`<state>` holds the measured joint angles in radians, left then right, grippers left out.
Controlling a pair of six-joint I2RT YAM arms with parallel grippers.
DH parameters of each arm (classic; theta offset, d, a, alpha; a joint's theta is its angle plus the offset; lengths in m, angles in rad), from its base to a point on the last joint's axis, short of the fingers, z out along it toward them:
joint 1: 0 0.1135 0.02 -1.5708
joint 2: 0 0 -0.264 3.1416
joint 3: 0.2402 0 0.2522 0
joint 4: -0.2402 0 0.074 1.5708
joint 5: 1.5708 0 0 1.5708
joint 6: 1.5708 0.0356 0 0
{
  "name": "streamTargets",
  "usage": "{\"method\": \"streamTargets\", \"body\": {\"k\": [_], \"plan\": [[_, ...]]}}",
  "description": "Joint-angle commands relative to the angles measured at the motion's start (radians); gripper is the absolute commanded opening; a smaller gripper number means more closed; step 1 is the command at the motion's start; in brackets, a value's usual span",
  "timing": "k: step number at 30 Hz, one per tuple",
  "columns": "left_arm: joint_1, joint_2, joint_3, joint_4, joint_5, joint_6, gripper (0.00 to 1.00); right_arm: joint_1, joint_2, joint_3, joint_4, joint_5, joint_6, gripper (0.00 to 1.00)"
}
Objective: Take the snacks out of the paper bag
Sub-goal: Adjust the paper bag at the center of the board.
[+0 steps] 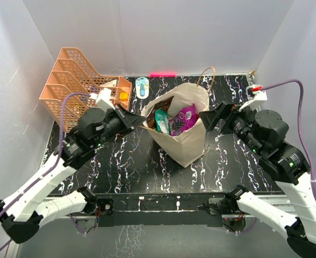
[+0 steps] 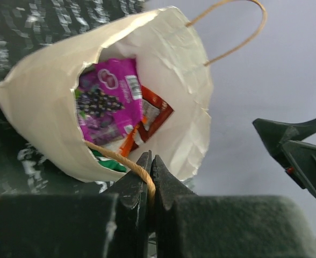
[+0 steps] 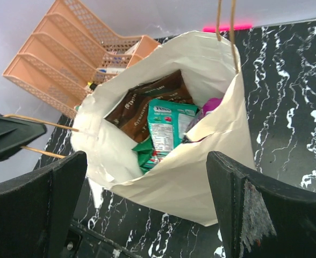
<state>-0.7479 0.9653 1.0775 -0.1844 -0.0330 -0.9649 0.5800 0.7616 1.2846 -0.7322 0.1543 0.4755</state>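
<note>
The beige paper bag (image 1: 187,141) stands open in the middle of the table. Inside it are snacks: a purple pouch (image 1: 184,119), a green packet (image 1: 162,121) and a dark brown chip bag (image 1: 161,104). The left wrist view also shows an orange-red packet (image 2: 153,115) beside the purple pouch (image 2: 107,102). My left gripper (image 2: 150,161) is shut on the bag's near cord handle (image 2: 112,156) at the bag's left rim (image 1: 147,115). My right gripper (image 3: 147,161) is wide open just right of the bag (image 3: 201,177), with nothing between its fingers (image 3: 37,204).
A peach tiered tray rack (image 1: 72,80) stands at the back left. A small blue-and-white object (image 1: 142,86) lies behind the bag, near a pink strip (image 1: 163,74) at the table's far edge. The bag's other handle (image 1: 209,75) sticks up at the back.
</note>
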Motion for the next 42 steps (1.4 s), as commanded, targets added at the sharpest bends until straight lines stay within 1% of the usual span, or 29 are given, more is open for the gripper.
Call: {"method": "streamTargets", "body": {"k": [1,7,15,20,26,28,30,33,36,39,41,42], "plan": [[0.017,-0.116,0.098,-0.279,-0.181,0.079,0.0,-0.001,0.034,-0.004,0.062,-0.087,-0.006,0.98],[0.019,-0.168,0.207,-0.495,-0.364,0.185,0.0,-0.001,0.045,-0.055,0.113,-0.146,0.018,0.98],[0.018,-0.198,0.35,-0.673,-0.582,0.332,0.0,-0.001,0.081,-0.099,0.179,-0.223,0.054,0.98],[0.01,-0.22,0.399,-0.714,-0.67,0.41,0.0,-0.001,0.129,-0.137,0.29,-0.343,0.111,0.98],[-0.036,-0.235,0.432,-0.685,-0.73,0.519,0.0,-0.001,0.234,-0.19,0.543,-0.532,0.223,0.98],[-0.045,-0.239,0.439,-0.684,-0.747,0.534,0.0,0.0,0.294,-0.173,0.595,-0.556,0.239,0.98],[-0.052,-0.243,0.444,-0.683,-0.76,0.548,0.0,-0.001,0.348,-0.129,0.595,-0.53,0.234,0.98],[-0.061,-0.251,0.451,-0.682,-0.769,0.563,0.0,-0.002,0.427,-0.067,0.593,-0.497,0.231,0.93],[-0.071,-0.263,0.452,-0.685,-0.788,0.564,0.0,0.0,0.524,-0.007,0.625,-0.517,0.238,0.91],[-0.087,-0.28,0.449,-0.692,-0.807,0.558,0.0,-0.002,0.616,0.066,0.627,-0.501,0.238,0.9],[-0.098,-0.29,0.448,-0.697,-0.818,0.55,0.0,-0.001,0.666,0.107,0.654,-0.503,0.241,0.81],[-0.106,-0.294,0.449,-0.699,-0.826,0.547,0.0,-0.001,0.693,0.135,0.644,-0.501,0.243,0.74]]}}
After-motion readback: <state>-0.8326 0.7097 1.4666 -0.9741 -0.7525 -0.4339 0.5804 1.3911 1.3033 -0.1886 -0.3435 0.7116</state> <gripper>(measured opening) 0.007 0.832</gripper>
